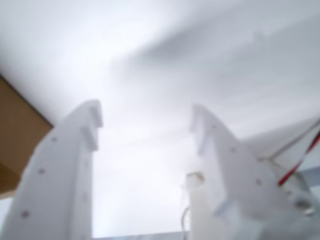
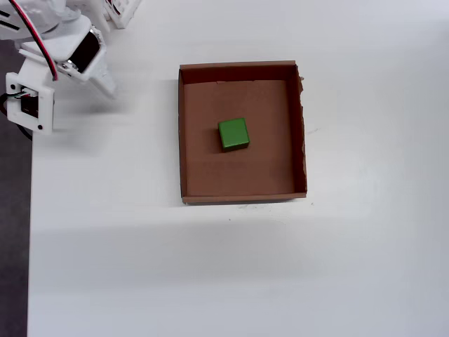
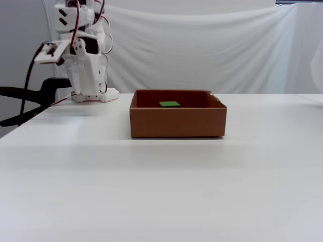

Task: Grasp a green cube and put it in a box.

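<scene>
Hand (image 1: 145, 125) is hanging wide open and empty, well clear of the box (image 2: 184, 133).

Green cube (image 2: 233, 133) is sitting on the box floor near its middle, touching no wall, so the placing step is judged complete and the sequence is at its retreat stage. In the overhead view the arm is folding up at the far left corner of the counter (image 2: 210, 267), well apart from the box. In the wrist view both fingers (image 1: 65, 165) are pointing at bare white surface, with only a brown edge showing at the left. Next move is calling for nothing more than parking the arm; no further grasp appears necessary.
</scene>
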### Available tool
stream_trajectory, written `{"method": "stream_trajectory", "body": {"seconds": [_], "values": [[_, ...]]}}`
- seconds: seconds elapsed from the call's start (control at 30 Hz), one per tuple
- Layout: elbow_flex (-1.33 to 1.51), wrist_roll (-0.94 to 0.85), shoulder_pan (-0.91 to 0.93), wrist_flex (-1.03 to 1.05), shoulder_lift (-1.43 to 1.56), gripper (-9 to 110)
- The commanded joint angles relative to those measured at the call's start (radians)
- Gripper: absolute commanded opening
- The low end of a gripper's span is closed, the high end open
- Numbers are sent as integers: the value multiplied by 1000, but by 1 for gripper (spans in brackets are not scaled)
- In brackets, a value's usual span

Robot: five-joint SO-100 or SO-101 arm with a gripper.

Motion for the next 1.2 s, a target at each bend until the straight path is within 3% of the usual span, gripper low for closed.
{"method": "stream_trajectory", "body": {"seconds": [0.0,0.13,0.33,1.17], "values": [[92,3,9,-51,158,22],[247,3,20,-49,348,22],[247,3,52,135,485,22],[247,5,51,137,485,22]]}}
